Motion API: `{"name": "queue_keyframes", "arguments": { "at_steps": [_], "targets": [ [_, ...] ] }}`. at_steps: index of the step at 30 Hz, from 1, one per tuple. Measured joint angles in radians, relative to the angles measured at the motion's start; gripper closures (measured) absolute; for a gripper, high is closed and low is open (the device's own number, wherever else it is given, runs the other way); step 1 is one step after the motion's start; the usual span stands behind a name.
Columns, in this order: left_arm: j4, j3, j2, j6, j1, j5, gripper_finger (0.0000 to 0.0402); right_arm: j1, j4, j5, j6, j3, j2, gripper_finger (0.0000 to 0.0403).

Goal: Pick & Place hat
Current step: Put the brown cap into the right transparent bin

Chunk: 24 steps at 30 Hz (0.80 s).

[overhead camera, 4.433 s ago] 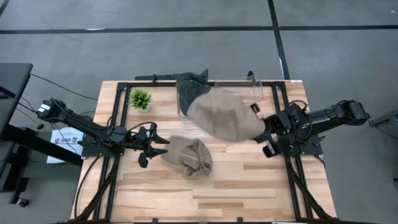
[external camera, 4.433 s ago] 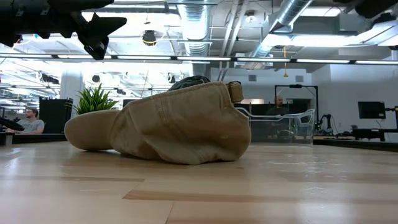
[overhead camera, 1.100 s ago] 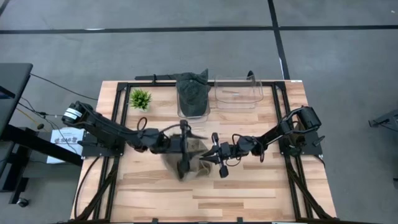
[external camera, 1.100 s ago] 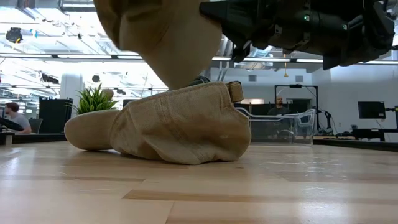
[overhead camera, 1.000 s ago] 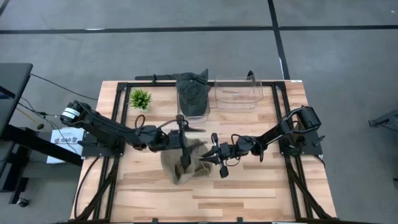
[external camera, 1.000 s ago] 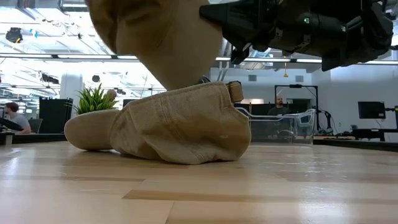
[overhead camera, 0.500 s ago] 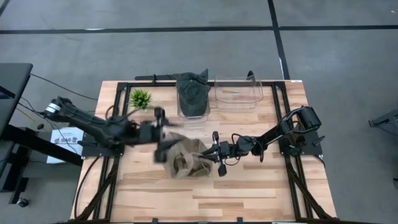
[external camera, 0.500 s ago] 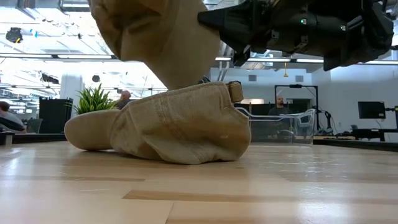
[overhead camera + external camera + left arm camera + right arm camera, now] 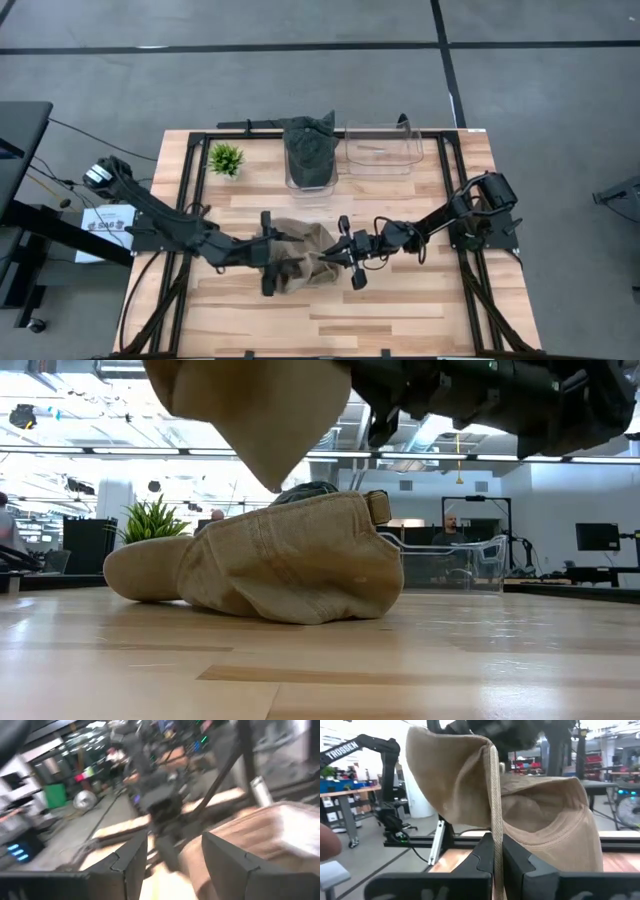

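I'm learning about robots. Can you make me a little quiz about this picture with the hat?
1. True or false: the right gripper is pinching the edge of the tan hat.
2. Which bin already holds a dark hat? A) the left clear bin B) the right clear bin
3. Fill in: the left gripper, by the hat, has its fingers ____.

Key: 1 true; 2 A; 3 open.
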Motion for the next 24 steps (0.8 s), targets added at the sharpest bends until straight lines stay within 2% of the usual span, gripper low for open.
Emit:
{"name": "queue_keyframes", "arguments": {
  "at_steps": [5, 13, 18, 24],
  "targets": [
    [0.053, 0.001, 0.052, 0.026, 0.033, -0.023, 0.0215, 0.030, -0.021, -0.011, -0.021, 0.026, 0.000, 0.0397],
    [0.134, 0.001, 0.048, 0.145, 0.080, -0.030, 0.0215, 0.050, -0.078, -0.015, -0.021, 0.064, 0.000, 0.0397],
    [0.136, 0.000, 0.048, 0.212, 0.141, -0.071, 0.0215, 0.075, -0.148, -0.136, -0.028, 0.115, 0.000, 0.0397],
    [0.138, 0.000, 0.046, 0.188, 0.195, -0.048, 0.0215, 0.110, -0.238, -0.132, -0.082, 0.182, 0.000, 0.0397]
  ]
}}
